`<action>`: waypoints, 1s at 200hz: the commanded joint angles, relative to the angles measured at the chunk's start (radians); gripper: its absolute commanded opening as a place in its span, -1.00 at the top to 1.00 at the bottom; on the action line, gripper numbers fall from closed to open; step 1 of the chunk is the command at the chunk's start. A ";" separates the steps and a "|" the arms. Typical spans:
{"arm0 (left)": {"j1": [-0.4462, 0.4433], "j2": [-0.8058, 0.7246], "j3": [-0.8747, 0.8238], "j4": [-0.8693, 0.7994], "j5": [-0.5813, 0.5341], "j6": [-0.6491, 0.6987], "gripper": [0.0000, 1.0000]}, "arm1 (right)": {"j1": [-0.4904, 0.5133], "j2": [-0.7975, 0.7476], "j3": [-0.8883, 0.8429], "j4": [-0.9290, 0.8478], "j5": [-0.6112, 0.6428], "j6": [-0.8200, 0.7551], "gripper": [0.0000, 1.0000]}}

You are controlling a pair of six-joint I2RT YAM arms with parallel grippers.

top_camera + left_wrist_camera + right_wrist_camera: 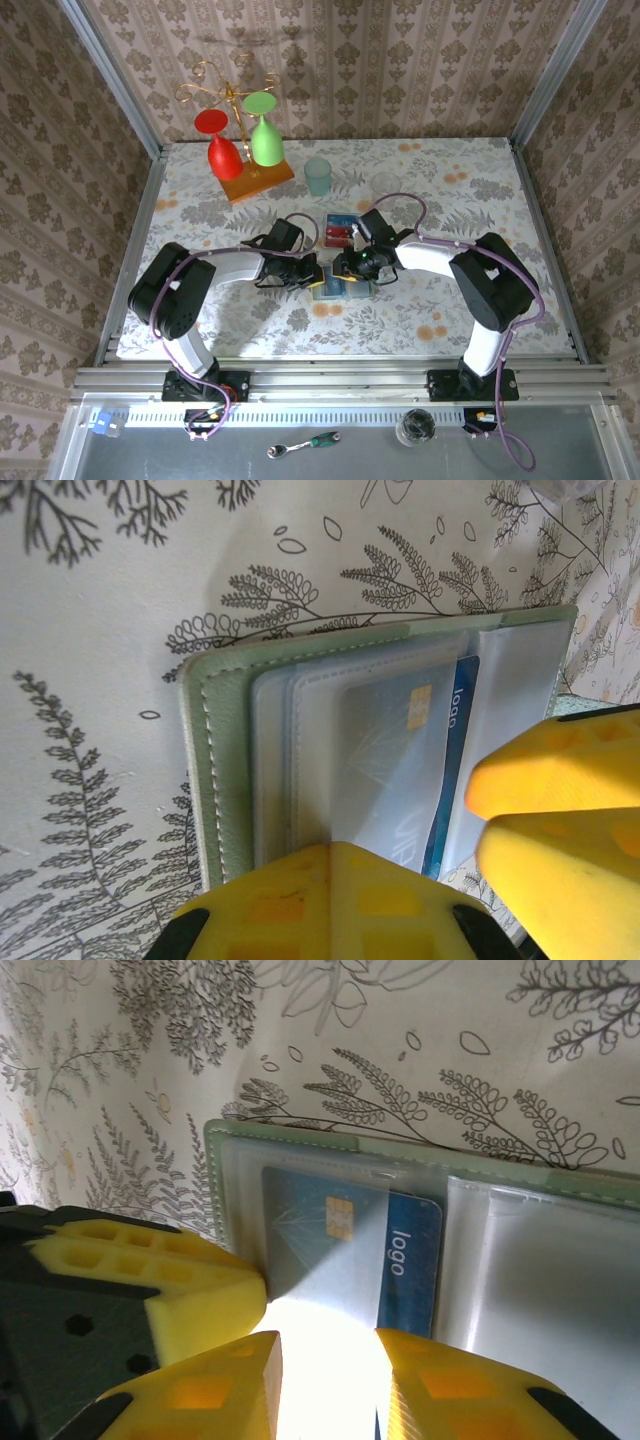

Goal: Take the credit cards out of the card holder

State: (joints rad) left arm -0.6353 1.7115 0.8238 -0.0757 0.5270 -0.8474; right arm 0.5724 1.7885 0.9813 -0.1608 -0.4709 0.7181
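Observation:
The pale green card holder (340, 290) lies open on the floral tablecloth between both grippers. A blue credit card (455, 760) with a chip sits inside its clear pocket, with the word "logo" (402, 1260) on it. My left gripper (345, 852) is shut, and its joined yellow tips press on the holder's clear sleeve (300, 760). My right gripper (328, 1350) hovers over the same pocket with its jaws apart. One of its fingers (450, 1380) covers the card's near edge. Red and blue credit cards (340, 230) lie loose on the table just behind the holder.
A teal cup (318, 176) and a clear glass (385, 185) stand behind the loose cards. A wooden rack with a red (222, 150) and a green (264, 135) wine glass is at the back left. The two grippers are almost touching over the holder.

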 commanded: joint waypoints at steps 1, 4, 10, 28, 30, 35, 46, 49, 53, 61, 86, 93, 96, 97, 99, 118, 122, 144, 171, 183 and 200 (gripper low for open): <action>-0.001 0.017 0.001 -0.038 -0.027 0.029 1.00 | 0.003 0.021 0.012 0.010 -0.020 0.013 0.37; 0.000 0.019 0.001 -0.037 -0.027 0.031 1.00 | 0.003 0.023 0.012 0.010 -0.021 0.015 0.37; -0.001 0.019 0.002 -0.039 -0.029 0.031 1.00 | 0.003 0.026 0.012 0.010 -0.023 0.016 0.37; 0.000 0.021 0.004 -0.039 -0.029 0.033 1.00 | 0.003 0.034 0.010 0.023 -0.033 0.019 0.37; 0.001 0.021 0.004 -0.039 -0.028 0.033 1.00 | 0.003 0.035 0.008 0.025 -0.035 0.019 0.37; 0.002 0.020 0.004 -0.041 -0.028 0.034 1.00 | 0.003 0.038 0.007 0.029 -0.039 0.021 0.38; 0.003 0.020 0.005 -0.041 -0.028 0.035 1.00 | 0.003 0.042 0.005 0.042 -0.051 0.026 0.45; 0.003 0.021 0.005 -0.041 -0.028 0.036 1.00 | 0.003 0.042 0.004 0.046 -0.054 0.028 0.47; 0.004 0.021 0.003 -0.040 -0.028 0.036 1.00 | 0.003 0.044 0.002 0.052 -0.059 0.029 0.49; 0.004 0.022 0.004 -0.041 -0.028 0.036 1.00 | 0.003 0.044 -0.002 0.064 -0.064 0.034 0.52; 0.007 0.024 0.004 -0.040 -0.026 0.038 1.00 | 0.003 0.048 -0.003 0.046 -0.046 0.029 0.53; 0.006 0.023 0.005 -0.040 -0.025 0.039 1.00 | 0.003 0.050 -0.001 0.035 -0.037 0.025 0.53; 0.007 0.023 0.005 -0.039 -0.025 0.039 1.00 | 0.003 0.050 -0.001 0.030 -0.031 0.022 0.52; 0.007 0.023 0.005 -0.039 -0.025 0.039 1.00 | 0.003 0.050 0.000 0.027 -0.029 0.022 0.52; 0.006 0.023 0.004 -0.040 -0.025 0.039 1.00 | 0.003 0.051 0.000 0.021 -0.025 0.019 0.52; 0.008 0.022 0.006 -0.041 -0.026 0.040 1.00 | 0.003 0.045 0.002 -0.017 0.005 0.005 0.50; 0.008 0.023 0.005 -0.041 -0.025 0.041 1.00 | 0.003 0.042 0.003 -0.023 0.010 0.002 0.50; 0.010 0.024 0.005 -0.040 -0.025 0.041 1.00 | 0.002 0.029 0.008 -0.059 0.045 -0.016 0.48; 0.012 0.027 0.005 -0.040 -0.024 0.043 1.00 | 0.003 0.026 0.015 -0.095 0.072 -0.032 0.46; 0.013 0.025 0.006 -0.041 -0.025 0.044 1.00 | 0.003 0.024 0.018 -0.104 0.082 -0.035 0.45; 0.015 0.025 0.008 -0.042 -0.022 0.046 1.00 | 0.003 0.018 0.020 -0.123 0.097 -0.040 0.45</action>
State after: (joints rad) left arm -0.6327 1.7138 0.8238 -0.0746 0.5274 -0.8322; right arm 0.5732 1.8191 0.9913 -0.1860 -0.4503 0.7055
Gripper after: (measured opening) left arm 0.064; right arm 0.272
